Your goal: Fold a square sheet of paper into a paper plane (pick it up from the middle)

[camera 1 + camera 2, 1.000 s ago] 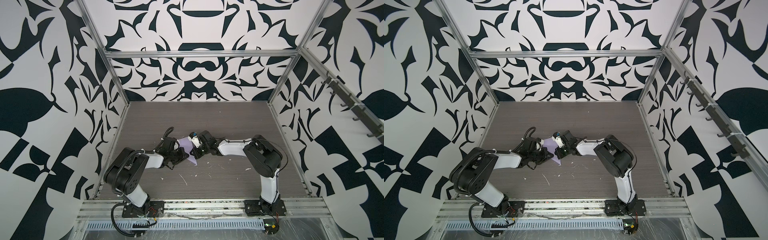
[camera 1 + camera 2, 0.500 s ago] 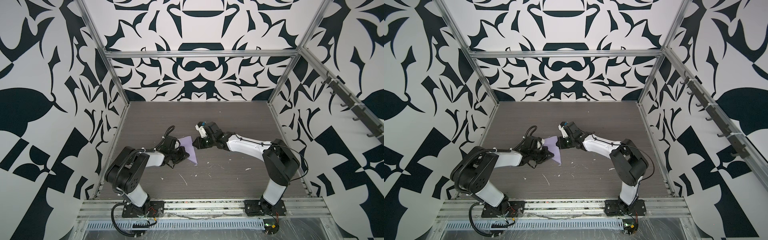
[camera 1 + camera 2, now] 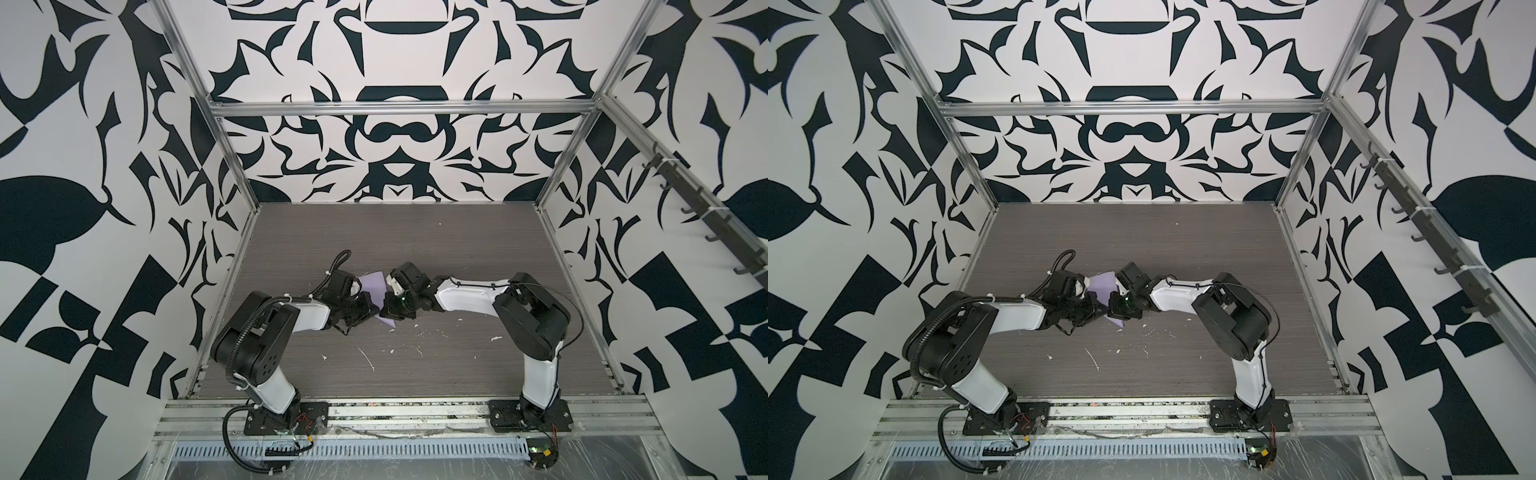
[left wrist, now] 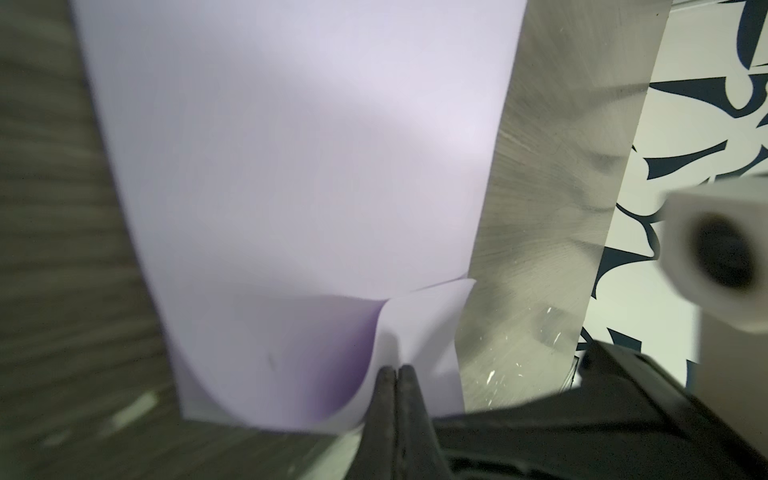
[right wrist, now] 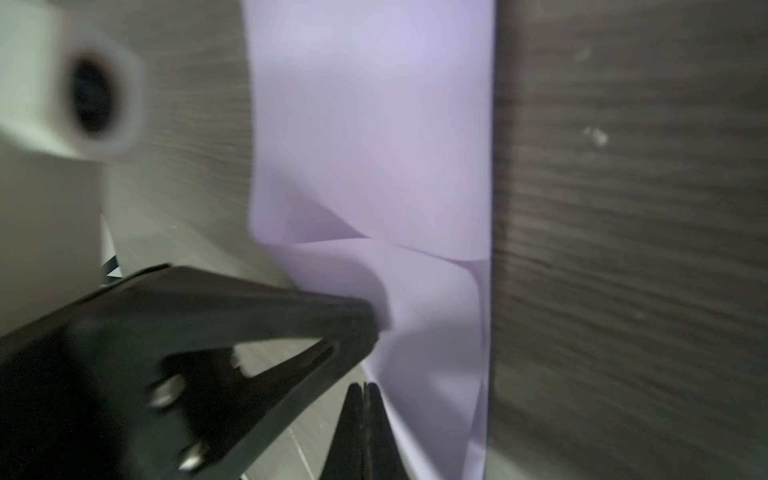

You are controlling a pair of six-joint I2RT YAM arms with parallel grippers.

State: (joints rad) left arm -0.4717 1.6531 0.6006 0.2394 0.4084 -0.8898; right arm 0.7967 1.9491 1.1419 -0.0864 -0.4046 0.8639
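At centre, left gripper (image 4: 397,374) pinches the square sheet of paper (image 4: 291,166), plain lilac.

White flecks (image 3: 366,359), perhaps paper scraps, dot the grey tabletop (image 3: 415,232)

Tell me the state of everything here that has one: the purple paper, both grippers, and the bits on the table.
square sheet of paper: partly folded, not yet a plane, one edge curled up off the table.
left gripper: fingers shut, pinching the curled paper edge.
right gripper: fingers shut right beside the paper; whether they grip it cannot be told.
white flecks: scattered loose on the table.
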